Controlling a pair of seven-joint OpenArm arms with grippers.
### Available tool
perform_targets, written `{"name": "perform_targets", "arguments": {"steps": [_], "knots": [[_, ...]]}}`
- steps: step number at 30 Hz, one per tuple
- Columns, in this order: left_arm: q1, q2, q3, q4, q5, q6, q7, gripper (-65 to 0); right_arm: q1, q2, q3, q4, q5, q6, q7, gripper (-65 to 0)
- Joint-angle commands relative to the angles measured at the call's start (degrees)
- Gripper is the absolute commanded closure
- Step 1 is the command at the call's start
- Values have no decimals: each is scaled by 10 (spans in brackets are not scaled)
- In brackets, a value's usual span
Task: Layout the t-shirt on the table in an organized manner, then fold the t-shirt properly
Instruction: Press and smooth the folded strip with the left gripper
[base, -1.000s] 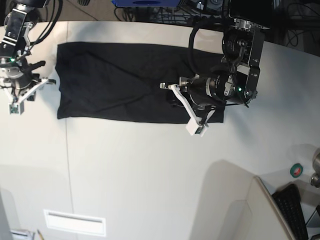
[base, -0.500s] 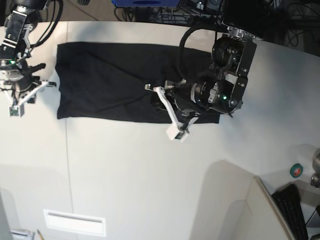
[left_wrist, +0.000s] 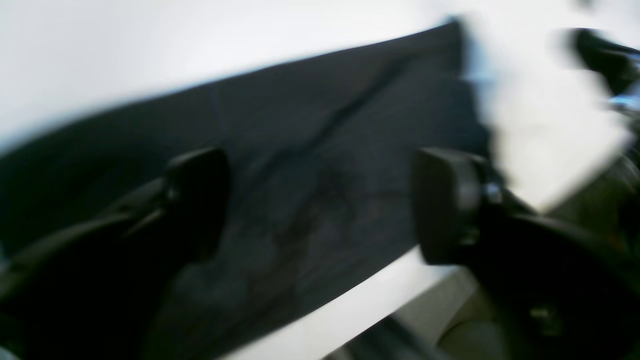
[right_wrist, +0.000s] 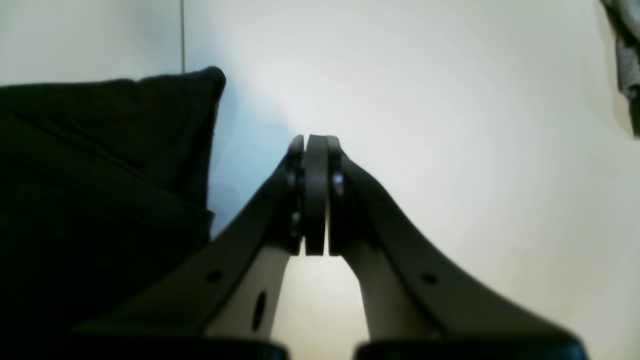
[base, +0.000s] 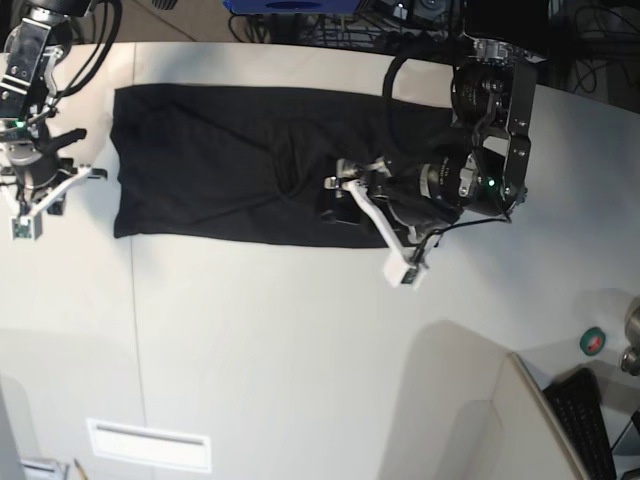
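The black t-shirt lies as a long folded strip across the far half of the table, with a raised wrinkle near its middle. My left gripper hovers over the strip's right part with its jaws wide apart and nothing between them. The blurred left wrist view shows that gripper with only the t-shirt below it. My right gripper stands shut and empty just left of the shirt's left edge. In the right wrist view that gripper is over bare table, a corner of the t-shirt beside it.
A small white recessed panel sits near the front left. A grey board, a keyboard and a green tape roll are at the front right. Cables and equipment line the far edge.
My left gripper has opened and let go of the shirt. It swung left over the fabric, then back right, leaving a wrinkle in the middle. The right arm has barely moved.
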Motion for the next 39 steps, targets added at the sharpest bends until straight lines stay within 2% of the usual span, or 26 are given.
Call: {"name": "perform_targets", "arguments": {"steps": [1, 4, 5, 10, 12, 20, 26, 33, 39], "knots": [[-8, 3, -5, 0, -13, -2, -9, -370, 2, 6, 0, 14, 6, 0, 12, 0], [-13, 6, -4, -37, 19, -2, -9, -71, 6, -6, -2, 15, 6, 0, 12, 0], [-13, 8, 2, -44, 38, -2, -9, 0, 7, -11, 0, 17, 6, 0, 12, 0], [13, 10, 36, -42, 133, -2, -9, 0, 6, -13, -2, 18, 6, 0, 12, 0], [30, 10, 39, -42, 149, -2, -9, 0, 6, -13, 1, 16, 6, 0, 12, 0], [47, 14, 43, -56, 152, -2, -9, 0, 6, -12, 0, 15, 6, 0, 12, 0], [16, 41, 45, -61, 155, -2, -9, 0, 4, -13, -1, 15, 6, 0, 12, 0], [-56, 78, 45, -169, 153, -2, -9, 0, 3, -13, 3, 15, 6, 0, 12, 0], [-119, 118, 44, -181, 157, -2, -11, 0, 3, -13, 0, 15, 6, 0, 12, 0]]}}
